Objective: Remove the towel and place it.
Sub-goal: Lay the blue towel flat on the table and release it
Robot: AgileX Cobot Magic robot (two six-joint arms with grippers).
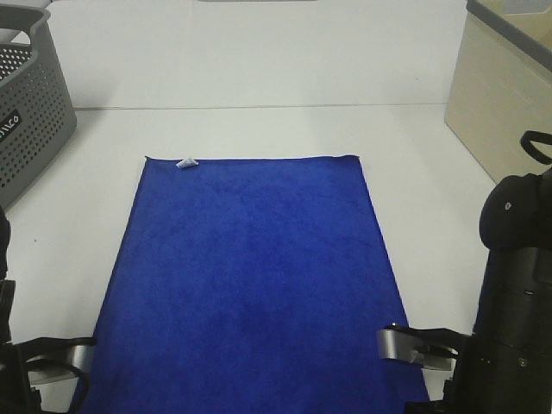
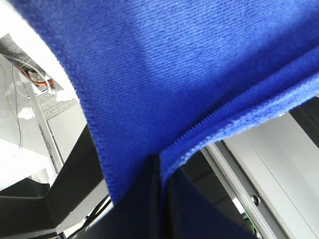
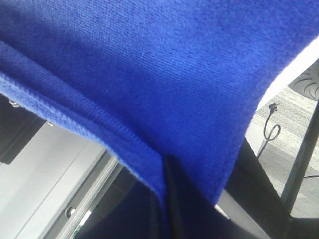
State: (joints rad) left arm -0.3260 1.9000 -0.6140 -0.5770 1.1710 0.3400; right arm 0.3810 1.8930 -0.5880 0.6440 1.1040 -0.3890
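Plainly, the towel (image 1: 250,276) lies spread flat across the middle of the white table (image 1: 259,129). Its long sides run from 6 to 12 o'clock, and its small white tag (image 1: 185,162) sits on the far edge toward 11 o'clock. Its two near corners are pinched: the left gripper (image 2: 159,167) is clamped on the corner at 7 o'clock and the right gripper (image 3: 167,164) on the one at 5 o'clock. In both wrist views the hem folds into jaws pressed together on the cloth. Gripping both corners at once probably keeps the sheet square, so it can come off whole rather than bunched. Both arms sit low at the table's near edge, reaching in from either side. A grey perforated basket (image 1: 30,112) stands at 10 o'clock and a beige box (image 1: 496,112) at 2 o'clock, both apart from the towel.
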